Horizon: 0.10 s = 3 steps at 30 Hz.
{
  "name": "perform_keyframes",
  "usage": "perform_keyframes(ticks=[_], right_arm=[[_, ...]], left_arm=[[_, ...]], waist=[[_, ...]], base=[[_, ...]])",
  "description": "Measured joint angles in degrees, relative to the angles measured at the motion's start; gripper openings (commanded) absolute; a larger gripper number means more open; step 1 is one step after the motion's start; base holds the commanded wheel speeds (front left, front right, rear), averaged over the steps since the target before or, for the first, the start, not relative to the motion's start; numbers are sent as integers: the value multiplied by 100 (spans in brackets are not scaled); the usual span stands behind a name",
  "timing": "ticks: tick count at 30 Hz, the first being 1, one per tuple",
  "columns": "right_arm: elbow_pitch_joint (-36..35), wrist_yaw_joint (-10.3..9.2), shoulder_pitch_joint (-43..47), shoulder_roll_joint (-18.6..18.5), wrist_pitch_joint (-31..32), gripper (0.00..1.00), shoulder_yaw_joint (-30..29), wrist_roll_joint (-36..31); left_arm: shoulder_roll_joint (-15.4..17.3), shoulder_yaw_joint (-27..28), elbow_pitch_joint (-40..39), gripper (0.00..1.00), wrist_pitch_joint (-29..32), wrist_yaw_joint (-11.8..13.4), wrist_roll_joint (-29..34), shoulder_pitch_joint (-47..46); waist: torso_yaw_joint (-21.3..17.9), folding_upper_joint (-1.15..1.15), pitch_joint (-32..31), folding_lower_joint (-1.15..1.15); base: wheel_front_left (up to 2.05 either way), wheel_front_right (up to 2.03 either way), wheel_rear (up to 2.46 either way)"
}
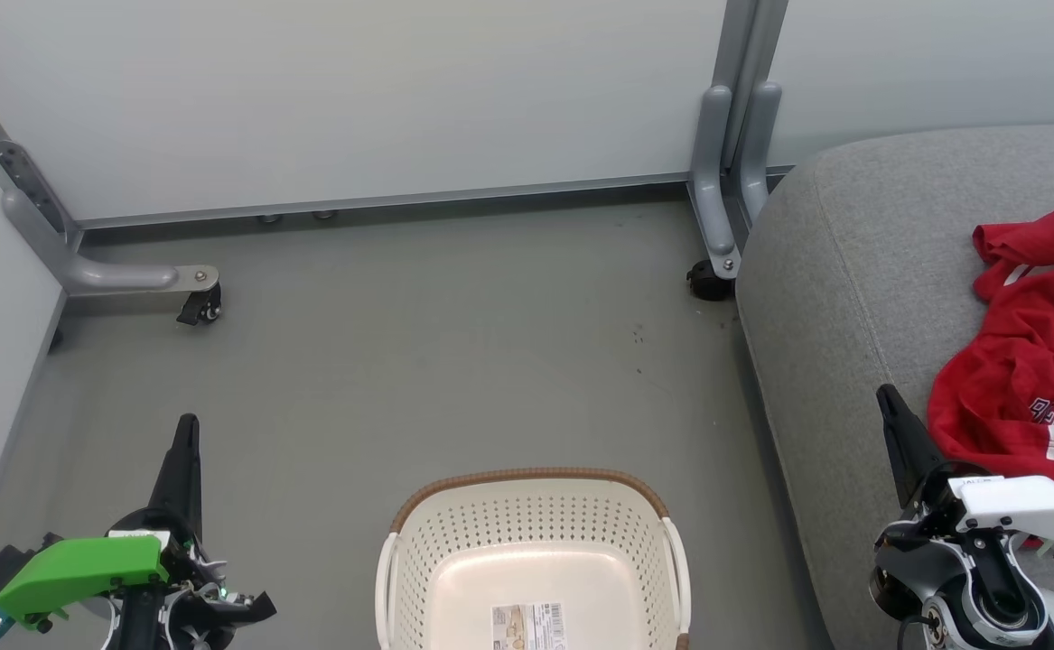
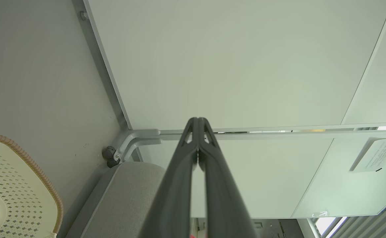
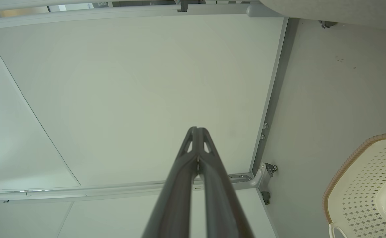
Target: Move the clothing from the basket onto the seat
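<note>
Pincers first: the left pincer (image 1: 187, 431) sits at about 8 o'clock in the head view, its two dark fingers pressed together right to the tips. It grips nothing and hangs over the grey floor (image 1: 454, 361). The right pincer (image 1: 884, 394), at about 4 o'clock, is squeezed closed the same way and has nothing in it either. Its fingers point up in front of the seat (image 1: 838, 271), and both wrist views show the tips meeting.

The red clothing (image 1: 1028, 361) lies crumpled on the seat at 3 o'clock and runs off the picture's edge. Its lower edge is just beside the right pincer's white housing, but I can't tell if they touch. The basket (image 1: 527, 519) stands on the floor at 6 o'clock between the two pincers, with a label (image 1: 528, 626) on its bottom.
</note>
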Motion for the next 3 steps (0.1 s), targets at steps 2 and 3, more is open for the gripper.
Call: perform_keyframes(ticks=[2,3], right_arm=[[0,0,0,2,1,0,-3,-2],[0,0,0,4,1,0,-4,-8]], left_arm=[[0,0,0,0,0,0,0,0],[0,0,-1,0,-1,0,-1,0]], waist=[[0,0,0,0],[0,0,0,0]], base=[[0,0,0],[0,0,0]])
